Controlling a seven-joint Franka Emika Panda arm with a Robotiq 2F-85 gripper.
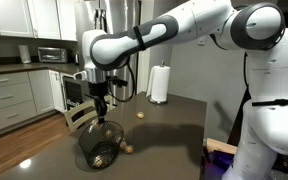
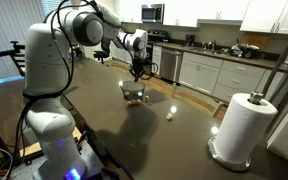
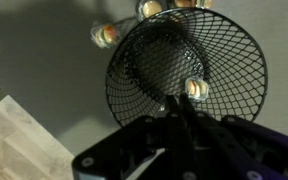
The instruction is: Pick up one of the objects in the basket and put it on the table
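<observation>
The round dark wire-mesh basket (image 1: 101,148) stands on the dark brown table (image 1: 174,130) and shows in both exterior views (image 2: 134,93). In the wrist view I look down into the basket (image 3: 134,55). One tan-yellow lump (image 3: 196,88) lies inside it, just past my fingertips. Several more lumps (image 3: 105,35) (image 3: 150,8) lie on the table (image 3: 44,60) outside the rim. My gripper (image 1: 102,106) (image 2: 136,71) hangs right above the basket's rim. Its fingers (image 3: 176,103) are pressed together with the basket's thin wire rim between them.
One lump (image 1: 141,114) (image 2: 171,111) lies on the table away from the basket, and others lie beside the basket. A white paper-towel roll (image 1: 160,84) (image 2: 242,128) stands near a table edge. White kitchen cabinets (image 1: 9,95) are behind.
</observation>
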